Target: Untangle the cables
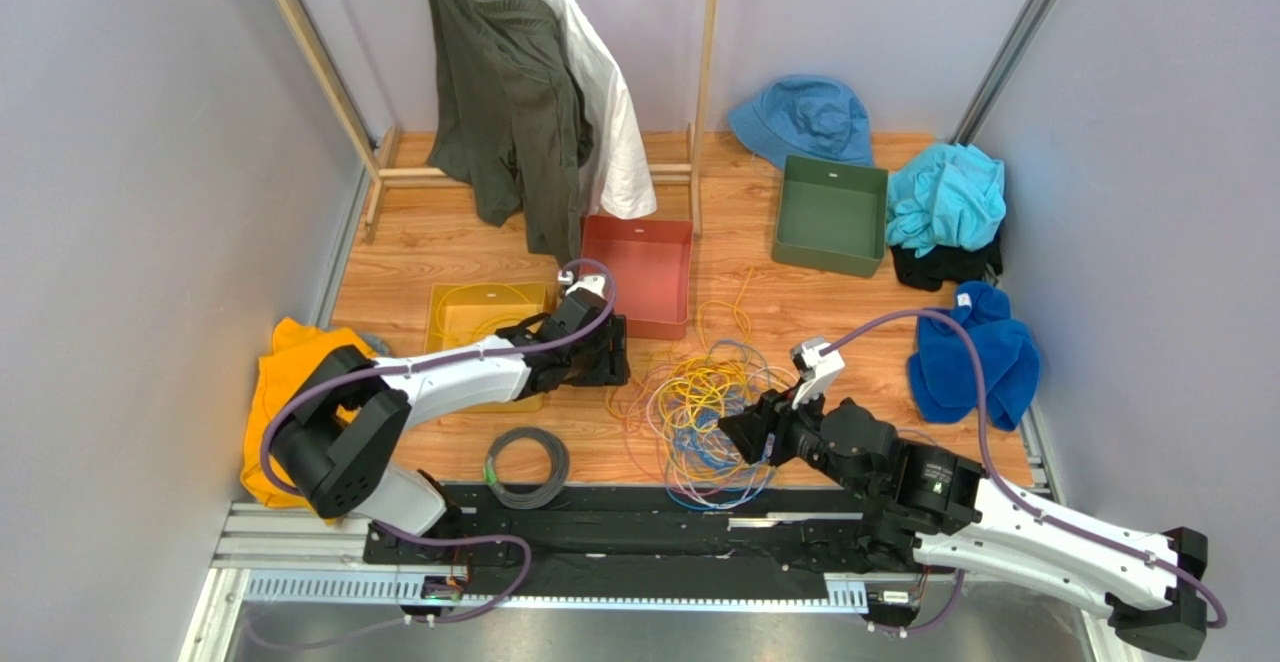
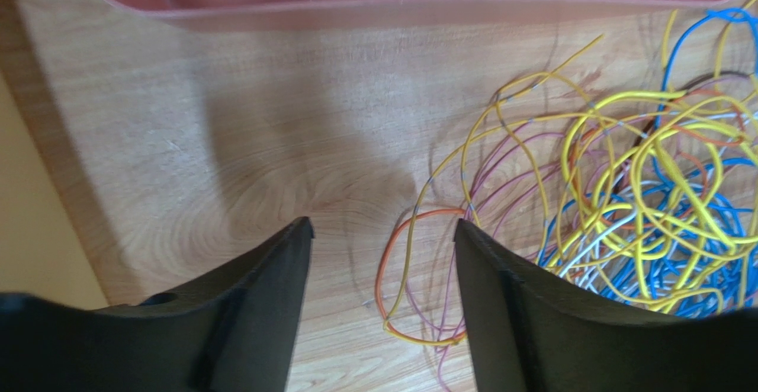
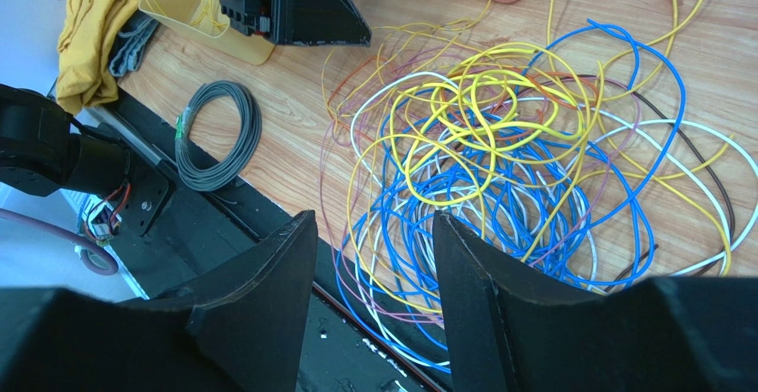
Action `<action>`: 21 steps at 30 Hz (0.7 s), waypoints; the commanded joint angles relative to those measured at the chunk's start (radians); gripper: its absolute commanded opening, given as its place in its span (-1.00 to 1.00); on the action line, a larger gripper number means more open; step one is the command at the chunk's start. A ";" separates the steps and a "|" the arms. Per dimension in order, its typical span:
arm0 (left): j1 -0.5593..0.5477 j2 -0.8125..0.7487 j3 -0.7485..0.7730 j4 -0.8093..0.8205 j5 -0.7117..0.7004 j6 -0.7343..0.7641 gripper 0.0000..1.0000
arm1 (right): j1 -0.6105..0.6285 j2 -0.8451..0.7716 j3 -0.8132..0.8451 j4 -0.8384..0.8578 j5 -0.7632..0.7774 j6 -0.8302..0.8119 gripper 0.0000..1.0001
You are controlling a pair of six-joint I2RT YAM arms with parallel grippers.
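Currently: L fingers apart, empty; cables heaped to their right, one outer strand btwn tips. R fingers apart, empty; heap directly ahead. L judged nearer.

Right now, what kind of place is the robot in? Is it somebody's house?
Probably a robot practice booth, not a house. Plain grey walls box in a small wooden table; the tangled cables, the red bin and the hanging clothes look like laid-out practice props.
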 commanded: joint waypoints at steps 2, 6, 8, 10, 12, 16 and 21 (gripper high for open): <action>-0.024 0.040 -0.017 0.085 0.030 -0.018 0.25 | 0.002 0.001 -0.012 0.035 0.024 0.013 0.08; -0.028 0.031 -0.032 0.083 0.024 -0.026 -0.84 | 0.002 -0.008 -0.012 0.033 0.022 0.021 0.08; -0.036 -0.034 -0.022 0.034 -0.001 -0.015 -1.00 | 0.002 -0.017 -0.012 0.026 0.021 0.027 0.08; -0.053 -0.136 0.003 -0.059 -0.054 0.003 -1.00 | 0.002 -0.023 -0.014 0.023 0.019 0.032 0.08; -0.070 -0.213 0.067 -0.133 -0.114 0.037 -1.00 | 0.002 -0.033 -0.015 0.020 0.018 0.036 0.08; -0.133 -0.423 0.251 -0.306 -0.203 0.097 -1.00 | 0.002 -0.037 -0.017 0.023 0.030 0.044 0.08; -0.211 -0.491 0.493 -0.423 -0.284 0.189 -1.00 | 0.002 -0.042 -0.020 0.024 0.099 0.093 0.10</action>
